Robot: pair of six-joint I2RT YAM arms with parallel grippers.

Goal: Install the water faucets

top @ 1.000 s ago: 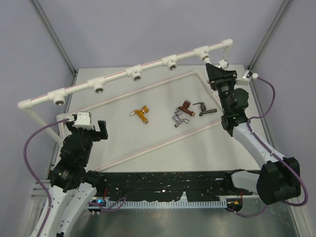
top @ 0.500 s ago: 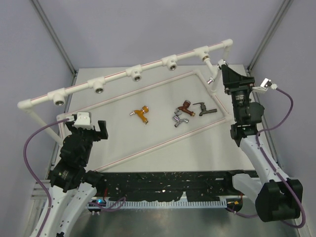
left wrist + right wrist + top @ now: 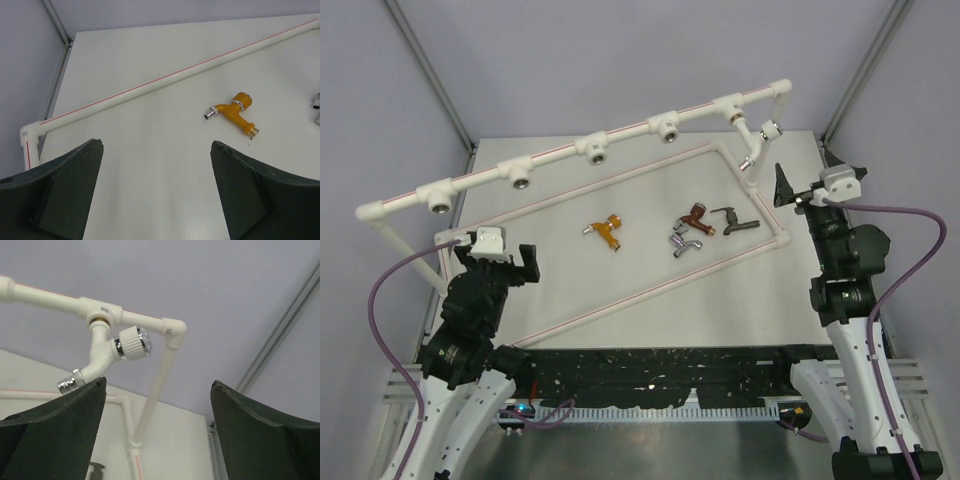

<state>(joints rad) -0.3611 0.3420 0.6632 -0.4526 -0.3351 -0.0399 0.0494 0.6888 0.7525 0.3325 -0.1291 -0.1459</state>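
The white faucet sits in the end tee of the pipe frame, spout down, and looks installed. The right tool faces it with jaws apart, empty and not touching. The other four tees hold nothing. The orange faucet, copper faucet, chrome faucet and dark faucet lie loose mid-tabletop, likely staged for pickup. The left tool hovers short of the orange one, jaws apart.

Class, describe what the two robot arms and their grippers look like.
The left arm and right arm each have white lower links, black upper joints, a looping purple cable and a white wrist block. The left gripper and right gripper have broad, dark, wedge-shaped fingers.
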